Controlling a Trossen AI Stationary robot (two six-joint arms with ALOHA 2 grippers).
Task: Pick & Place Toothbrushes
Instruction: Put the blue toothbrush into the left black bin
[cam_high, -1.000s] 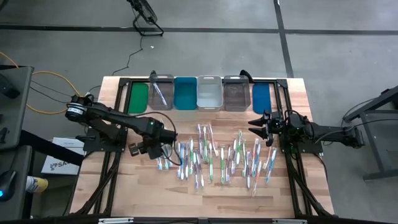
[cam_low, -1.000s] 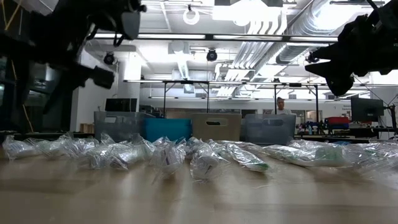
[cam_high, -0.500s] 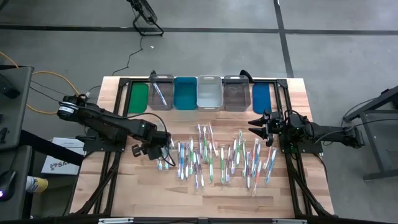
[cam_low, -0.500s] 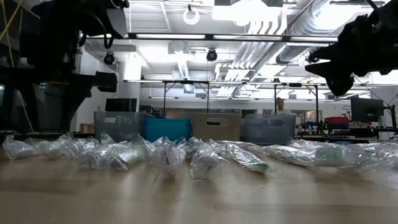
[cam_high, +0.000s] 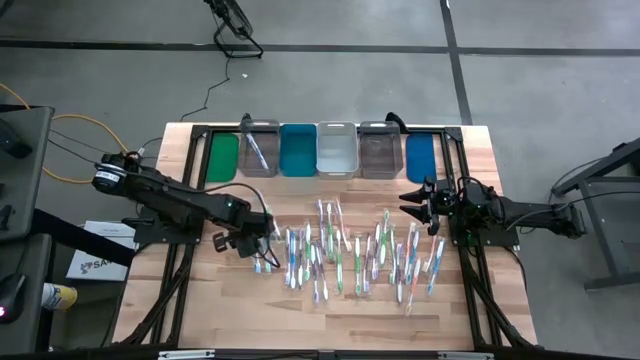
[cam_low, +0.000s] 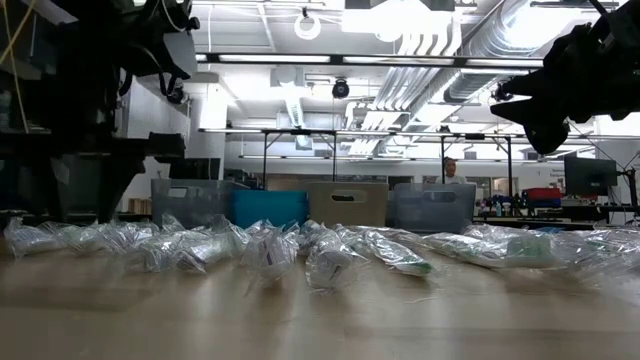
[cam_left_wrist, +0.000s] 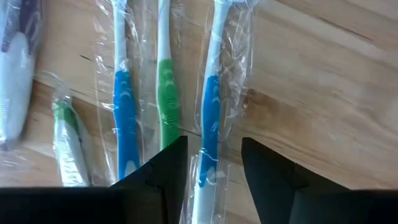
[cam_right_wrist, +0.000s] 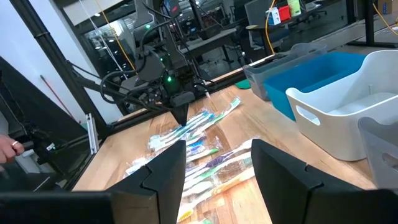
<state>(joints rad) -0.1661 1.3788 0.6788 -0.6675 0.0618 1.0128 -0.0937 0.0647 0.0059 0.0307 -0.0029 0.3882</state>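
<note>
Where crinkly-wrapped toothbrushes (cam_left_wrist: 210, 118) lie on wood, left gripper (cam_left_wrist: 212, 163) spread, right gripper (cam_right_wrist: 217, 163) spread.

Bright overhead lights; low view fgnd blurred.

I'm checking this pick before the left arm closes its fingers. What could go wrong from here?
1. The left gripper is open astride a blue-handled toothbrush, but a green-handled toothbrush lies close beside it, so one finger may catch its crinkled wrapper and drag both.
2. The wrappers look slippery and loose, so the fingers might pinch film only and the brush could slide out.
3. The right gripper waits open above the pile's other end; no conflict is apparent yet.
</note>
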